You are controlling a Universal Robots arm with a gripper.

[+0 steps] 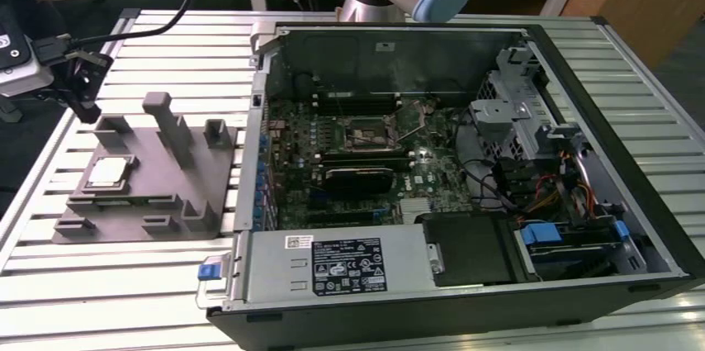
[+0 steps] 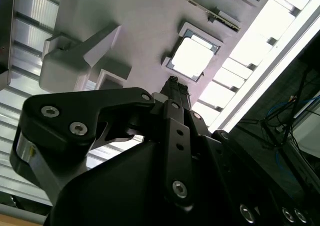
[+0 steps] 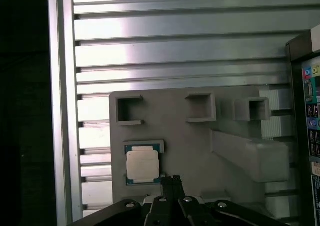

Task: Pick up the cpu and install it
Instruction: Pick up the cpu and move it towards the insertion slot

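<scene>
Currently: your cpu lies flat in a recess of the grey fixture on the bench, kept located for pickup; your tool hovers near it, narrow and empty.

cpu: in a recess on the fixture block
fixture block: on the counter, exterior view's left of the computer case (just beside)

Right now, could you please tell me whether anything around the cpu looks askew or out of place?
Nothing stands out. The cpu lies flat and square in its recess on the grey fixture block, and the gripper, shut and holding nothing, hangs near it without touching.
</scene>
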